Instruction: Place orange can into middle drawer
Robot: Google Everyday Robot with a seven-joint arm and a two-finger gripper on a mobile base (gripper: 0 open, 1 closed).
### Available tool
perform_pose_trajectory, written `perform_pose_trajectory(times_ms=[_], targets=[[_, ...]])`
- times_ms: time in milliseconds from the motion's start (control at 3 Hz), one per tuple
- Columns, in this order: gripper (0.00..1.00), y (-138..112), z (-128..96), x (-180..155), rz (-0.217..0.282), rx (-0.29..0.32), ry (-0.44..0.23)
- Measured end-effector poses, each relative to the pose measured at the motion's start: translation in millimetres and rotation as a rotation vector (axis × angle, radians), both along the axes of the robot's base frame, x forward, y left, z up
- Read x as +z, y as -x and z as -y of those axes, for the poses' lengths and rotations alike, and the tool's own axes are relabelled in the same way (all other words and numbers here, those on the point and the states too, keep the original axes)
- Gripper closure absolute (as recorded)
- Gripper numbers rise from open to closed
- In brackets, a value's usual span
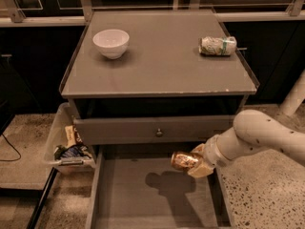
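Camera view: gripper (pixel 194 162) tight around orange can (pixel 181 161) above middle drawer (pixel 126 197); speckled floor (pixel 269 197) alongside

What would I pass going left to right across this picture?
Plastic bin of snacks → white bowl → drawer knob → orange can, clamped in the pincer above the middle drawer → pale green can.

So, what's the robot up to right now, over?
Gripper shut on orange can, right side. Can above open middle drawer, not yet set down. Nothing blocking below.
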State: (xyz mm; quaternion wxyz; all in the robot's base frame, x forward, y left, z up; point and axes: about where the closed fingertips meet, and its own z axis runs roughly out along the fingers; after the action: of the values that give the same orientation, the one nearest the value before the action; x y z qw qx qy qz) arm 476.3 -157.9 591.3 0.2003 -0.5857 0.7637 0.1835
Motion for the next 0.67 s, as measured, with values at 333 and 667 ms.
perform_pose_trajectory(times_ms=[333,667], targets=[[1.00,-11.8,-5.2,-81.7,0.048,0.020,-0.022],[1.00,-11.8,-5.3,-81.8,0.048,0.020,-0.022]])
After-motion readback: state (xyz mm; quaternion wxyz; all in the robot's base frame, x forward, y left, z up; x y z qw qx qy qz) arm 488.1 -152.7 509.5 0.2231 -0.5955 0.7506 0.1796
